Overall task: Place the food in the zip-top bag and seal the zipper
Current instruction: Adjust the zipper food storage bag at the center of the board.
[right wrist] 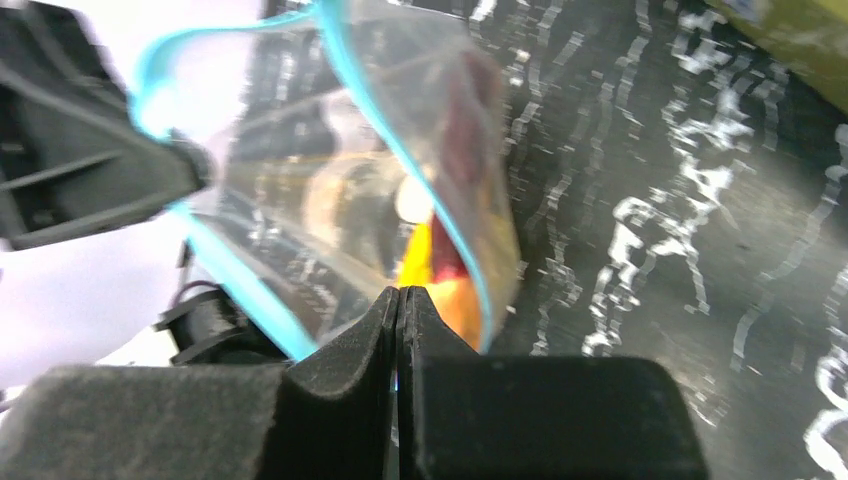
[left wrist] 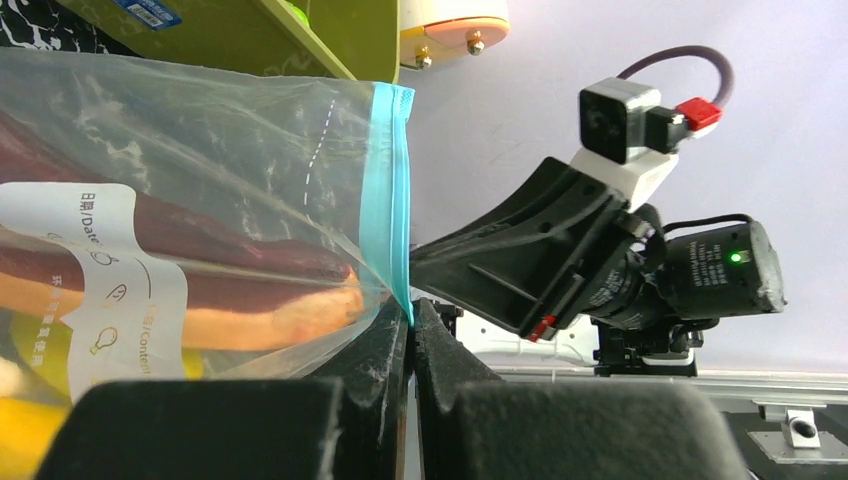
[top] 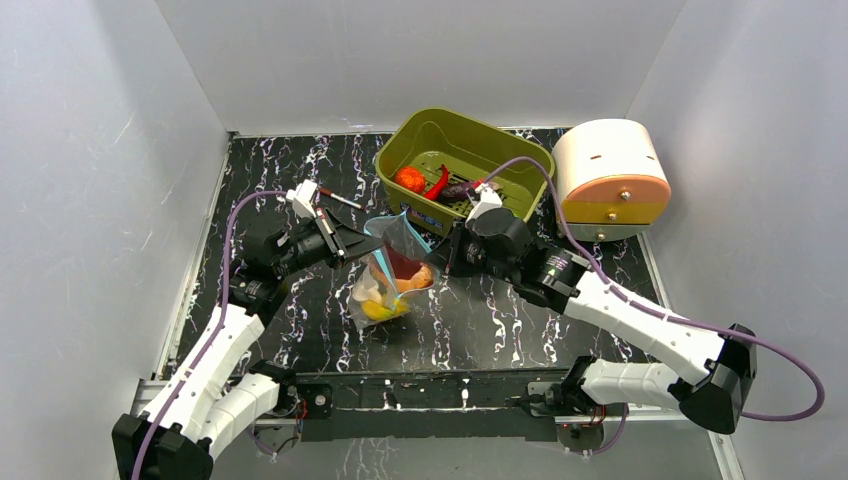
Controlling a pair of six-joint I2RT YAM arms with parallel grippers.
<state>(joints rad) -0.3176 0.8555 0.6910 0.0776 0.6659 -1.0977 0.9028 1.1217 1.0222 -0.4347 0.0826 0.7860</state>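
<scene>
Well, our left hand [left wrist: 410, 312] and right hand [right wrist: 398, 300] clench one zip-top bag [left wrist: 250, 150] holding carrot [left wrist: 270, 320], banana [top: 382, 310], maroon piece [left wrist: 200, 235]; tub [top: 430, 118] holds tomato [top: 408, 179], chili [top: 438, 182], something green, perhaps eggplant [top: 457, 190].

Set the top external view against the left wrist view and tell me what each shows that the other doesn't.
Only the top external view: the tomato, red chili and eggplant lying in the green tub, the red-tipped stick, and both arms down to their bases.
Only the left wrist view: the left fingers shut on the end of the zipper, and the white printed label on the zip-top bag.
Both: the bag with food inside, its teal zipper, the right fingers at its mouth, the tub, and the white-and-orange drum.
</scene>
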